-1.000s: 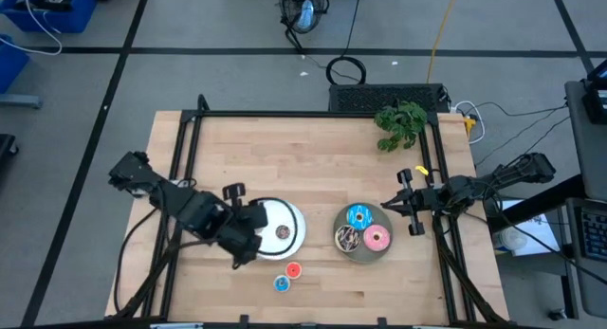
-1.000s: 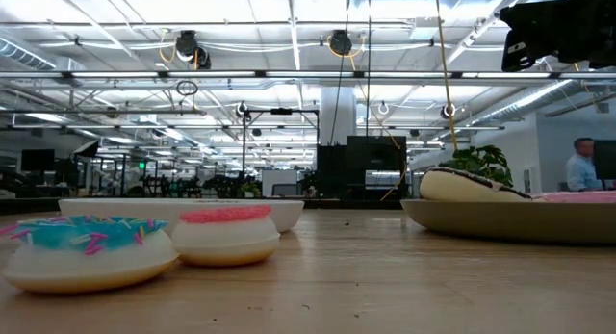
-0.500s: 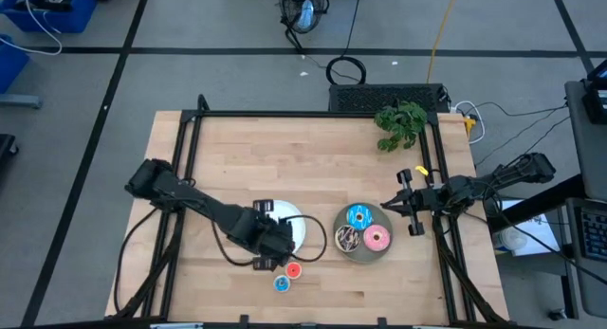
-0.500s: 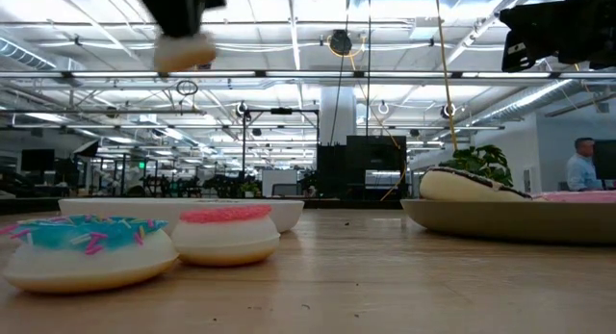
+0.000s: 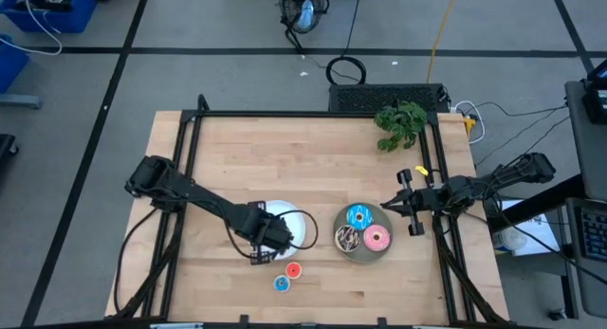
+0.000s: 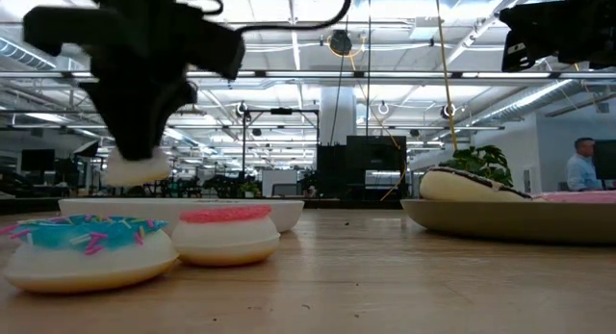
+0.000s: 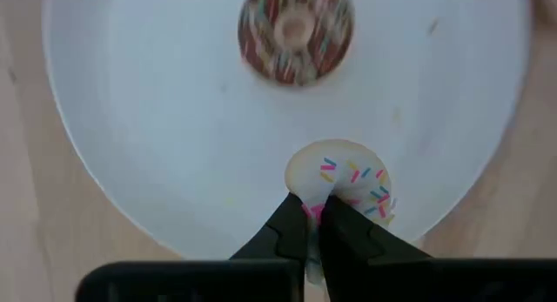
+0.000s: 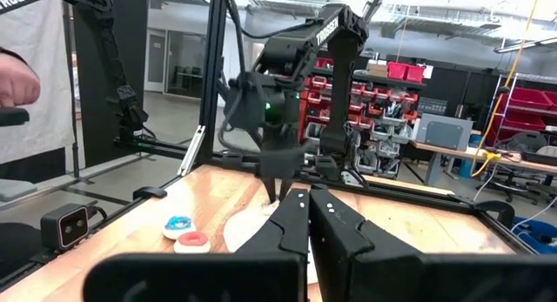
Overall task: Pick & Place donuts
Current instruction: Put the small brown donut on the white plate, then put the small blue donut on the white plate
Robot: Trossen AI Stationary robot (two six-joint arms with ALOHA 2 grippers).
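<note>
My left gripper (image 5: 268, 236) (image 6: 144, 132) hangs over the near left part of the white plate (image 5: 302, 225), shut on a tiny white sprinkled donut (image 7: 341, 182) (image 6: 138, 167). A tiny brown donut (image 7: 296, 23) lies on that plate. Near the table's near edge, a tiny red donut (image 5: 293, 270) and a tiny blue one (image 5: 282, 283) rest flat on the wood. The grey plate (image 5: 363, 253) holds a blue (image 5: 358, 216), a pink (image 5: 377, 238) and a dark donut (image 5: 348, 238). My right gripper (image 5: 410, 206) waits shut at the table's right edge. My left gripper pinches the white donut's ring (image 7: 315, 197) between its two fingertips, on one side of the donut. The fingers point straight down at it from above. The donut lies level, sprinkles up, a little above the white plate and clear of it.
A green plant (image 5: 401, 123) stands at the far right corner. A black frame runs along the table's left, far and right sides. Bare wood lies across the far half. Beyond the table a person (image 6: 580, 166) stands, and a hand (image 8: 17, 80) shows in the right wrist view.
My left gripper has come down from high above the table and a little toward the right, staying shut on the white donut. The donut now hangs just above the white plate's near left part. The gripper has tipped to point straight down.
</note>
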